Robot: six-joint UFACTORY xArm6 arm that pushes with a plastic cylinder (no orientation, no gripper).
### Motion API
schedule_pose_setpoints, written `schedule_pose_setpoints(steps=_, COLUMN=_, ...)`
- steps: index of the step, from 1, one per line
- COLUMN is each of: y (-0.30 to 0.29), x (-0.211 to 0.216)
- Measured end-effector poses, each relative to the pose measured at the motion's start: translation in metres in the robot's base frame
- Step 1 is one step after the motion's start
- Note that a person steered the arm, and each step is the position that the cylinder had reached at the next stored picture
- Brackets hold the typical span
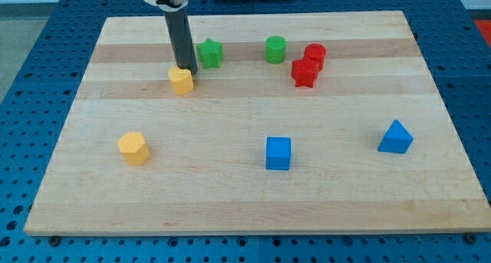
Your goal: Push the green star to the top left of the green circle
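Note:
The green star lies near the view's top, left of centre. The green circle stands to its right, level with it, about a block and a half apart. My tip is at the lower left of the green star, close to it but apart. The tip touches or nearly touches the top right of a yellow block, whose shape looks like a heart.
A red circle and a red star sit just right of the green circle. A yellow hexagon lies at lower left, a blue cube at lower centre, a blue triangle at right. The wooden board has edges all round.

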State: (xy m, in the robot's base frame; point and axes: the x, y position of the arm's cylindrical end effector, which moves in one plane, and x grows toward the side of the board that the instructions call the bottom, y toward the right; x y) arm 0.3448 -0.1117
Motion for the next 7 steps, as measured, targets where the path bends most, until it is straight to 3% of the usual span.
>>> schedule_pose_setpoints(steps=1, y=0.071, x=-0.005)
schedule_pose_setpoints(steps=5, y=-0.015, x=-0.040)
schedule_pose_setpoints(steps=6, y=-0.016, x=-0.065)
schedule_pose_setpoints(steps=7, y=0.040, x=-0.095)
